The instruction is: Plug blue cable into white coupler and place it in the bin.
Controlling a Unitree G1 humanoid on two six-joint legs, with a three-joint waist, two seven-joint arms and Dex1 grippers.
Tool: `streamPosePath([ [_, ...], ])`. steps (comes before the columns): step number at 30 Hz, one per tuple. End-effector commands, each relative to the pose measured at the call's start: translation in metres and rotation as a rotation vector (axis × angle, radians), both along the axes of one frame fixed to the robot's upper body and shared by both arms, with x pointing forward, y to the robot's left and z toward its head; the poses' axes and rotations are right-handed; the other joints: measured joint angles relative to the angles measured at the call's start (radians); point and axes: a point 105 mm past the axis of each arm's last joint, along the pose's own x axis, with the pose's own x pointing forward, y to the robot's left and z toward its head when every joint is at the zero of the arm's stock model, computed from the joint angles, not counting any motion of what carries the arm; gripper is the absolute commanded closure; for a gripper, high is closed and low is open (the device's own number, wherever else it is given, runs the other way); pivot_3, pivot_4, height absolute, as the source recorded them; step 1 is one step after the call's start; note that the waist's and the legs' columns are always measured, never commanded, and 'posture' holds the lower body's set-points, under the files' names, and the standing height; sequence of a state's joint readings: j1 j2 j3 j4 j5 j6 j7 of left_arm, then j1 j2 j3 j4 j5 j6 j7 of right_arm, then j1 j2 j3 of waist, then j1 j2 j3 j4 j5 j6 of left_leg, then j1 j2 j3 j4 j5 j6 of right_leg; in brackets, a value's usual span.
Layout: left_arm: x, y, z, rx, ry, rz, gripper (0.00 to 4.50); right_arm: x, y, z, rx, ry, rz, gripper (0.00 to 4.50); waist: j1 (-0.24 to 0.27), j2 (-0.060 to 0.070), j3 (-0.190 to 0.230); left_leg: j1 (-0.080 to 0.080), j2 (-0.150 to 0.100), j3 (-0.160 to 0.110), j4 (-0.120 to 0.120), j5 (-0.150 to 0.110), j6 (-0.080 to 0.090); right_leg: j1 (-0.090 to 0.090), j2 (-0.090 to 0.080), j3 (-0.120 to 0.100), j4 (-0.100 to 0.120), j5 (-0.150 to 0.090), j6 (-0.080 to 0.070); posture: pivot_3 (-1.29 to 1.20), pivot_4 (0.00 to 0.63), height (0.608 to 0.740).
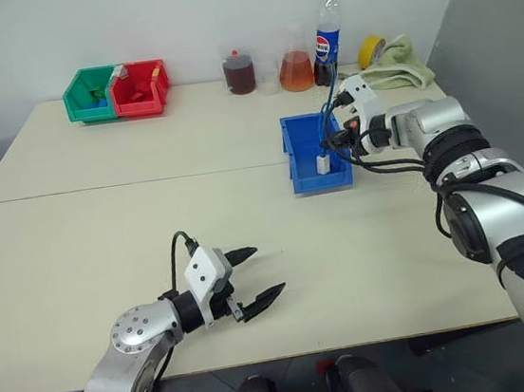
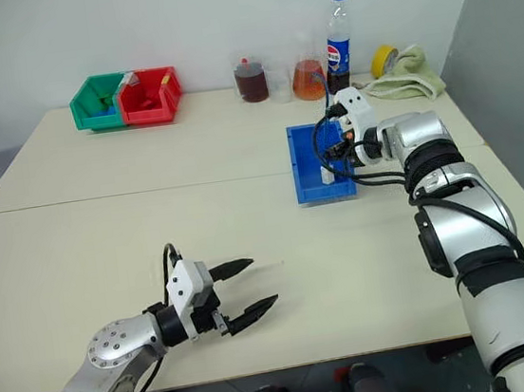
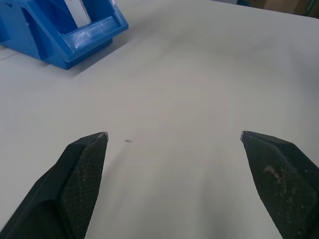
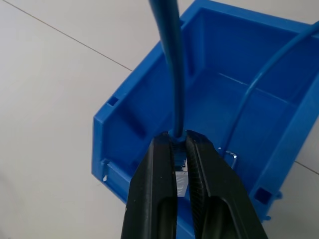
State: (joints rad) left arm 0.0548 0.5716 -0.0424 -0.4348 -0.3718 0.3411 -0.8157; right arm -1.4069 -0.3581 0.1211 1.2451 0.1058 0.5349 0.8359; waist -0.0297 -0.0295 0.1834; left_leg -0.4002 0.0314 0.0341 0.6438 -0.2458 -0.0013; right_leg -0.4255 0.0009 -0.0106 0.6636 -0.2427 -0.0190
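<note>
A: What sits closest to the camera?

B: The left gripper (image 1: 257,276), low over the desk (image 1: 104,234) near its front edge. Its jaws are spread wide, holding nothing and touching nothing, with bare desk on all sides.

A: And the right one?

B: The right gripper (image 4: 180,149) reaches over the bin (image 1: 296,144), which stands toward the desk's right side, across the middle seam. Its jaws are pinched tight on the blue cable (image 4: 172,74) just above the white coupler (image 1: 323,163), which hangs inside the bin. The cable rises from the jaws and loops back down into the bin.

A: Room to move?

B: Plenty in the middle and left of the desk. The bin's walls close around the coupler.

A: Anything else around?

B: Behind the bin along the back edge: a cola bottle (image 1: 327,30), two flasks (image 1: 295,69) of dark and orange liquid, a yellow tape roll (image 1: 370,50) and a cloth (image 1: 403,62). At the back left, a green bin (image 1: 89,94) touching a red bin (image 1: 139,88).
</note>
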Motion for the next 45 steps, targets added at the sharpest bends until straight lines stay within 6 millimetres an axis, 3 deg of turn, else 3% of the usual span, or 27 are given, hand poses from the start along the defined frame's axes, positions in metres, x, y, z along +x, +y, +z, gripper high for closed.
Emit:
streamPosePath([
  [1,-0.0042,-0.0027,0.0069,-0.001,-0.036,-0.011,0.03,0.0054,0.0035,0.0159,0.005,-0.066,-0.017,4.42,0.000,0.000,0.000,0.000,0.000,0.000,0.000,0.000,0.000,0.000,0.000,0.000,0.000,0.000,0.000,0.00,0.150,0.740],
  [15,-0.0039,-0.0010,0.0073,0.006,-0.033,-0.013,0.03,0.0068,0.0069,0.0117,0.001,-0.069,-0.025,4.42,0.000,0.000,0.000,0.000,0.000,0.000,0.000,0.000,0.000,0.000,0.000,0.000,0.000,0.001,-0.001,0.00,0.150,0.740],
  [16,-0.0038,-0.0003,0.0073,0.008,-0.032,-0.013,0.00,0.0069,0.0064,0.0115,0.001,-0.069,-0.026,3.75,0.000,0.000,0.000,0.000,0.000,0.000,0.000,0.000,0.000,0.000,0.000,0.000,0.001,0.001,-0.001,0.00,0.150,0.740],
  [33,-0.0025,-0.0026,0.0096,0.011,-0.034,-0.032,0.00,0.0108,0.0016,0.0136,0.003,-0.106,-0.062,0.03,0.000,0.000,0.000,0.000,0.000,0.000,0.001,0.000,0.000,0.000,0.000,0.000,0.001,0.002,-0.003,0.00,0.150,0.740],
  [45,-0.0035,-0.0017,0.0093,0.015,-0.033,-0.036,0.00,0.0092,0.0070,0.0171,0.032,-0.104,-0.035,0.03,0.000,0.000,0.000,0.000,0.000,0.000,0.001,0.000,0.000,0.000,0.000,0.000,0.001,0.002,-0.003,0.00,0.150,0.740],
])
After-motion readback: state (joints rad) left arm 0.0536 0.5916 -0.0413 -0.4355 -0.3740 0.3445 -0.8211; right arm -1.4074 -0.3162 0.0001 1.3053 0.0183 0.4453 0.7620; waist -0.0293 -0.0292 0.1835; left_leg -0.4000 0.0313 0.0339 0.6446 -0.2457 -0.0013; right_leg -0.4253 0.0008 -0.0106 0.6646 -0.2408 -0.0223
